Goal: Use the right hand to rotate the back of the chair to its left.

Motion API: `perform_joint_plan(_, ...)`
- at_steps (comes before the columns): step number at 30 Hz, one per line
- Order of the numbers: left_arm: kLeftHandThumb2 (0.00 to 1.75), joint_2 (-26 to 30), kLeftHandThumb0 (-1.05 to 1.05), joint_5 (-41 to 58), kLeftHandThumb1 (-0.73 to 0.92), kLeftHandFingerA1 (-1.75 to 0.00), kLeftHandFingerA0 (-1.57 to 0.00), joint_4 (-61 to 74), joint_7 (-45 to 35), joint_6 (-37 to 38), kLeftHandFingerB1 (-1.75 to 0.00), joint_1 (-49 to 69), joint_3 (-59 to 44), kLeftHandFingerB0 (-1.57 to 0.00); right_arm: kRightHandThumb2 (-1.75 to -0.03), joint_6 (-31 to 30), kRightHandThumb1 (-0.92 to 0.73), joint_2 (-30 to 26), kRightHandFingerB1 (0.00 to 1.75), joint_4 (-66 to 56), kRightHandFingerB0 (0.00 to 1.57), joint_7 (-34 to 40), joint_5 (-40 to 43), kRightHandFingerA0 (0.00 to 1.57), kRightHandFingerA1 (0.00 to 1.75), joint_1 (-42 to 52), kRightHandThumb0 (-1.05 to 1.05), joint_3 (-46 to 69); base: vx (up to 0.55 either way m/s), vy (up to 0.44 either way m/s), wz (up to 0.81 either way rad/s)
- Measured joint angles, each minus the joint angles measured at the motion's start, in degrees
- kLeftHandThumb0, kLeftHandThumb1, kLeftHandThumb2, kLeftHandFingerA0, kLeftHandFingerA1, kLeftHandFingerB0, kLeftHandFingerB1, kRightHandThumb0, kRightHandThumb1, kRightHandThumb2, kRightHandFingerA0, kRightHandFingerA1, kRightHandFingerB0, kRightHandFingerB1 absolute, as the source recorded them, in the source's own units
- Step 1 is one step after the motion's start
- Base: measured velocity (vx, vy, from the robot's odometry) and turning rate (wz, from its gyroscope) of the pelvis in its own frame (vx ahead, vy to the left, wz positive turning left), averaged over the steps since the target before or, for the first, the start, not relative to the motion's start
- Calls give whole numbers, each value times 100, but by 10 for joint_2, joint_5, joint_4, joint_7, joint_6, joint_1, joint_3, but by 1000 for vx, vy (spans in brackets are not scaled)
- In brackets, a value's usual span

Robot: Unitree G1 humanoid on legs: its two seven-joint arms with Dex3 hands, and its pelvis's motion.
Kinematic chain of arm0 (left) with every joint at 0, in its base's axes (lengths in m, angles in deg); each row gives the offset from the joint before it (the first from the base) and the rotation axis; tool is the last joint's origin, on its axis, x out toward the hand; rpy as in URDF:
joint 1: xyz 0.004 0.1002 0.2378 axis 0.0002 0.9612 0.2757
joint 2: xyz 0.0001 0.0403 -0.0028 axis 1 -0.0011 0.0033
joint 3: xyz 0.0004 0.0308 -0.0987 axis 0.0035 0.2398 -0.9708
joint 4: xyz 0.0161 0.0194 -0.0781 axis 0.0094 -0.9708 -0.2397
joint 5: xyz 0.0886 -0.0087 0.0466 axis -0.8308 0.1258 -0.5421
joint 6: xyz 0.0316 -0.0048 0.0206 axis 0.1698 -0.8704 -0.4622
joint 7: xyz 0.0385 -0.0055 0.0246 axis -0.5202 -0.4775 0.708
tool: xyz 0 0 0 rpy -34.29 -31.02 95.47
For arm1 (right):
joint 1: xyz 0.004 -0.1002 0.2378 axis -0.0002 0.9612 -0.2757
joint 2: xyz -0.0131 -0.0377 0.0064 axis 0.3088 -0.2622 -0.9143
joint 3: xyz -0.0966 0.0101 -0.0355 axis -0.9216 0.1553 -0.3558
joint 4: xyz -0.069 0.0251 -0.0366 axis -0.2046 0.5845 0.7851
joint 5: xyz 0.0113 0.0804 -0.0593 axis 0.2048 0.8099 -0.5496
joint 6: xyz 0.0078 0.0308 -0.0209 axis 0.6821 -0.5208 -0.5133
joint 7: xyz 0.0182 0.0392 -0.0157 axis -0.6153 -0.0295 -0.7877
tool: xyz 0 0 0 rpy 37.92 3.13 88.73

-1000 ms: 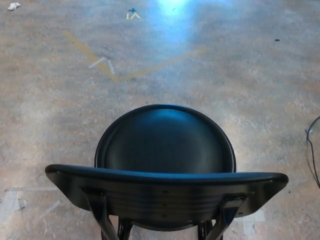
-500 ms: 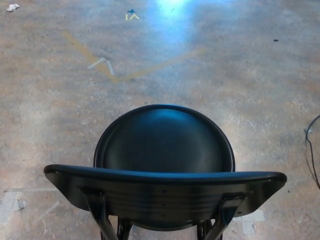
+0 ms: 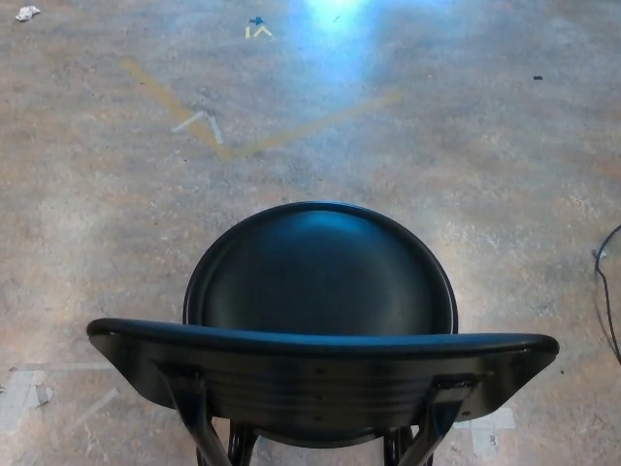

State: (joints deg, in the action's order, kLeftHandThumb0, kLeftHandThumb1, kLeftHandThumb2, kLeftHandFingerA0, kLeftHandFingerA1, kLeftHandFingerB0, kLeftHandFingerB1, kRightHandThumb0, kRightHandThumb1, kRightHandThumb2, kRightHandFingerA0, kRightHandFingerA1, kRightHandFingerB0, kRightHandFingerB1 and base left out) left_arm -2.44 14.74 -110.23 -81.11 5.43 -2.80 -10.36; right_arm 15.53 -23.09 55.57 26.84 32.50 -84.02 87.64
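Head view, as I see it from the console: a black chair (image 3: pixel 320 291) stands on the floor (image 3: pixel 466 165) directly below the camera; its round seat (image 3: pixel 320 277) faces away from me and its curved backrest (image 3: pixel 320 364) spans the lower edge, nearest the robot; neither robot hand shows, so I cannot tell how their fingers stand; yellow tape lines (image 3: pixel 243 136) cross the floor beyond the seat; a dark cable (image 3: pixel 606 291) lies at the right edge.

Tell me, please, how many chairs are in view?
1: a black chair at bottom centre, backrest nearest the camera; others may stand outside the frame.
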Motion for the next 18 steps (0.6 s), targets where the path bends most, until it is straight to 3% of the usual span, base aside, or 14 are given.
perform_joint_plan(1, 64, 0, -53, 0, 81, -49, -58, 0, 0, 0, -44, 0, -2, -52, -83, 12, -51, -7, 0, -22, 0, -1, -1, 0, 0, 0, -88, -5, 0, 0, 0)
perform_joint_plan(10, 64, 0, -54, 1, 82, -50, -60, -1, 0, 0, -44, -3, -9, -52, -87, 82, -51, -17, 0, -180, 0, -6, -17, 0, 0, 23, -96, -50, 0, 0, 0)
perform_joint_plan(15, 64, 2, -53, 1, 81, -52, -57, -1, 0, 0, -44, -3, -11, -50, -85, 88, -49, -16, 0, -254, 0, -8, -31, 0, 0, 50, -94, -78, 0, 0, 0)
perform_joint_plan(16, 66, 2, -55, 1, 77, -53, -57, -1, 0, 0, -45, -3, -12, -47, -60, 88, -63, -16, 0, -273, 0, -8, -35, 0, 0, 56, -93, -85, 0, 0, 0)
perform_joint_plan(18, 64, 2, -53, 1, 81, -52, -58, -1, 0, 0, -45, -3, -14, -52, -60, 88, -64, -16, 0, -293, 0, -8, -41, 0, 0, 61, -92, -92, 0, 0, 0)
